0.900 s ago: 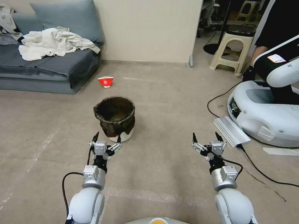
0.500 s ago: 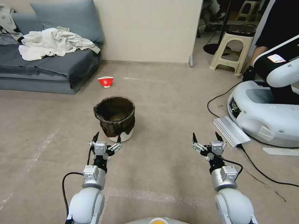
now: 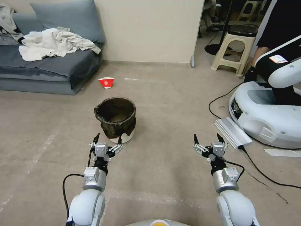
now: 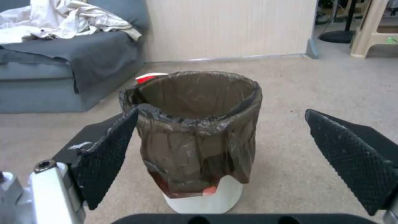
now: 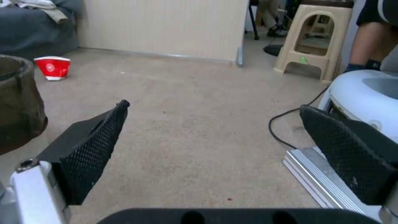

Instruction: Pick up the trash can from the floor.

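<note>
The floor (image 3: pixel 175 103) ran beige past a grey sofa (image 3: pixel 47 67). On it stood the trash can (image 3: pixel 116 118), upright, its dark bag hiding all but the white base. The left pincer (image 3: pixel 107 138) hovered just short of it, spread wide; its wrist view framed the can (image 4: pixel 197 137) between both fingers. The right pincer (image 3: pixel 208 138), also spread, hung well apart; its camera cut off most of the can (image 5: pixel 18 102)

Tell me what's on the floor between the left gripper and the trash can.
Nothing. In the left wrist view only bare floor separates the open left gripper from the trash can. The head view shows it just short of the can.
</note>
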You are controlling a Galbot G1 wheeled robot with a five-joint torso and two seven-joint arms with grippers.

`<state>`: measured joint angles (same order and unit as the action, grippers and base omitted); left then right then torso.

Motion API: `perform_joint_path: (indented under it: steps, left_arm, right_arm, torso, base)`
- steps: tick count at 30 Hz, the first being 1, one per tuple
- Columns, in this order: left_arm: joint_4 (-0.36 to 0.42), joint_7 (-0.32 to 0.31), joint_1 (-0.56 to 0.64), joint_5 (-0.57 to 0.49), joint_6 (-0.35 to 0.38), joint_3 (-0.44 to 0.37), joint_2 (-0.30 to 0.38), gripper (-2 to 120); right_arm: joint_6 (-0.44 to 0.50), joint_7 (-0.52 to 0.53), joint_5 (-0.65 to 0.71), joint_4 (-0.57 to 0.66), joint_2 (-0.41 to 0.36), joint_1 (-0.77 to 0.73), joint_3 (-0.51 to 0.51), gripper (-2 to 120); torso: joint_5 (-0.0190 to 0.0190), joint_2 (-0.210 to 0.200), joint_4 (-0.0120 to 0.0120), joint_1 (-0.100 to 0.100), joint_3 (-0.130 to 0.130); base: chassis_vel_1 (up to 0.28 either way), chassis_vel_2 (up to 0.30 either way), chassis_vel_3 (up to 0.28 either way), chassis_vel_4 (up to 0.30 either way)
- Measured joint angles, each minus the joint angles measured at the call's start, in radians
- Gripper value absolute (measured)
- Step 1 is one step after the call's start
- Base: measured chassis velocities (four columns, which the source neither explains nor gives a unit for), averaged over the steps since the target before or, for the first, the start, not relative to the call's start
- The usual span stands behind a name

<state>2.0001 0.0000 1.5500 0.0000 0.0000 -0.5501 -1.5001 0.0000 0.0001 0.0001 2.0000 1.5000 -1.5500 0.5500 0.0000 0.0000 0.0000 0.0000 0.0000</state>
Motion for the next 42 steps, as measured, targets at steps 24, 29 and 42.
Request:
perform_joint_path:
  steps: [24,29,42]
  left_arm:
    - [0.146,-0.031,0.057,-0.005,-0.007,-0.019,0.014,100]
    - [0.282,-0.067,0.109,-0.002,-0.016,-0.041,0.030,100]
    - [0.261,-0.100,0.111,0.028,0.021,-0.043,0.035,100]
  right_arm:
    - [0.082,0.089,0.014,0.220,0.078,-0.148,-0.001,100]
    - [0.087,0.078,0.015,0.239,0.085,-0.170,0.019,100]
    - [0.081,0.039,0.017,0.228,0.082,-0.166,0.056,100]
  torso:
    - [-0.0005,0.000,-0.0004,0.000,0.000]
    - [0.0004,0.000,0.0002,0.000,0.000]
    - [-0.0001,0.000,0.0000,0.000,0.000]
  base:
    - [0.000,0.000,0.000,0.000]
    - [0.000,0.000,0.000,0.000]
    - [0.000,0.000,0.000,0.000]
